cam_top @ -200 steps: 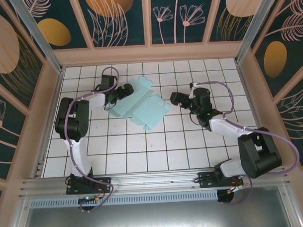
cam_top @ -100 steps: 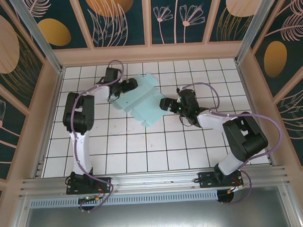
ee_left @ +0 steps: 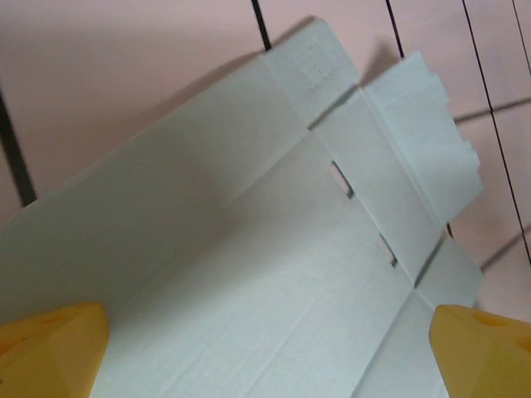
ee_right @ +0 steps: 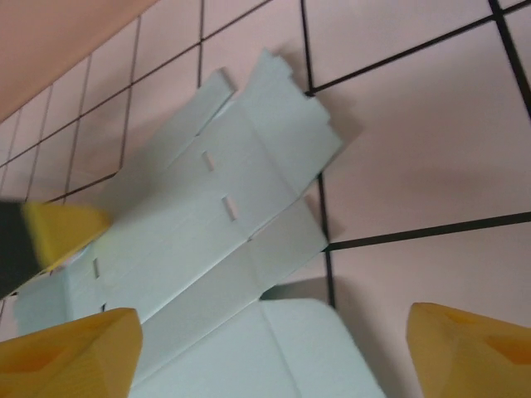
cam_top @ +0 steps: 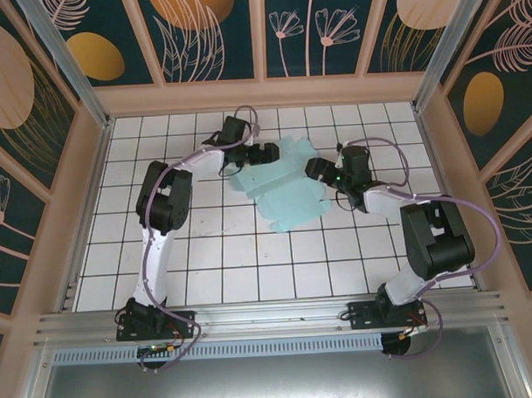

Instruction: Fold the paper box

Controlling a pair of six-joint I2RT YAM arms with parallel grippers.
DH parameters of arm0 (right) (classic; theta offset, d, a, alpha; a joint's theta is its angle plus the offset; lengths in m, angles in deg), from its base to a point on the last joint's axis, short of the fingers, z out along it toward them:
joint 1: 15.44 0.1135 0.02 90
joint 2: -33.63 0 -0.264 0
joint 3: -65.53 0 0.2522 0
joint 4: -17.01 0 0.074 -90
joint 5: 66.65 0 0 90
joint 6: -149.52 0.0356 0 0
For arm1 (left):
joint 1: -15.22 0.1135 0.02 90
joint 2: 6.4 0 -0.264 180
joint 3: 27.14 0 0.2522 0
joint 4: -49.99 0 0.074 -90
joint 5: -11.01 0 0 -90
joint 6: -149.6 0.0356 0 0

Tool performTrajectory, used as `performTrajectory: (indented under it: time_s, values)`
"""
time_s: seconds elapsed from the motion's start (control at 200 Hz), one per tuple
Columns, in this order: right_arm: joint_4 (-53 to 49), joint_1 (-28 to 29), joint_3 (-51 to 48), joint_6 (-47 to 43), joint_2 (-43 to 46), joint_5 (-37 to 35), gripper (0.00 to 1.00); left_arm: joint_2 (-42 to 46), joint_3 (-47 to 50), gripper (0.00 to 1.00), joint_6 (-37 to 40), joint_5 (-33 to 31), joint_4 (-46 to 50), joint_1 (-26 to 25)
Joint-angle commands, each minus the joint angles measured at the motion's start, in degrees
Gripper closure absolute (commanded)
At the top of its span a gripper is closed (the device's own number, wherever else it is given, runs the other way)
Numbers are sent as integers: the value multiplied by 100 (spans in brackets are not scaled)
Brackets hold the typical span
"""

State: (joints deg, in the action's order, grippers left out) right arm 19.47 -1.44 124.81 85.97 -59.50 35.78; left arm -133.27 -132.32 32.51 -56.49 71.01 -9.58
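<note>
The box (cam_top: 283, 188) lies mostly flat and unfolded on the far middle of the table (cam_top: 215, 253), flanked by the left gripper (cam_top: 263, 154) and right gripper (cam_top: 315, 171), both spread wide and gripping nothing, apparently poised to lift opposite flaps.

Top camera overhead, looking down — wrist cameras close, sharing paper box (cam_top: 283, 190), opposite sides.

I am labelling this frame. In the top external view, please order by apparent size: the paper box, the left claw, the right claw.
1. paper box, clearly largest.
2. left claw and right claw: they look alike, so no ranking between them.
</note>
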Motion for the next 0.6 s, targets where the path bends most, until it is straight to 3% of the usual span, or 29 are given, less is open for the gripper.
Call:
performTrajectory:
  time_s: [0.0, 0.25, 0.415, 0.596]
  values:
    - [-250, -41, 343, -303, -321, 333, 20, 1249, 629, 1, -177, -563, -914, 168]
    - [-556, -45, 523, -652, -826, 515, 18, 3112, 2654, 1, -314, -1470, -1780, 166]
    - [-749, 105, 449, -755, -872, 796, 20, 3485, 3328, 1, -280, -1697, -1843, 173]
    - [-1049, 807, 253, -865, -487, 401, 24, 3599, 3534, 1, -258, -1864, -1874, 171]
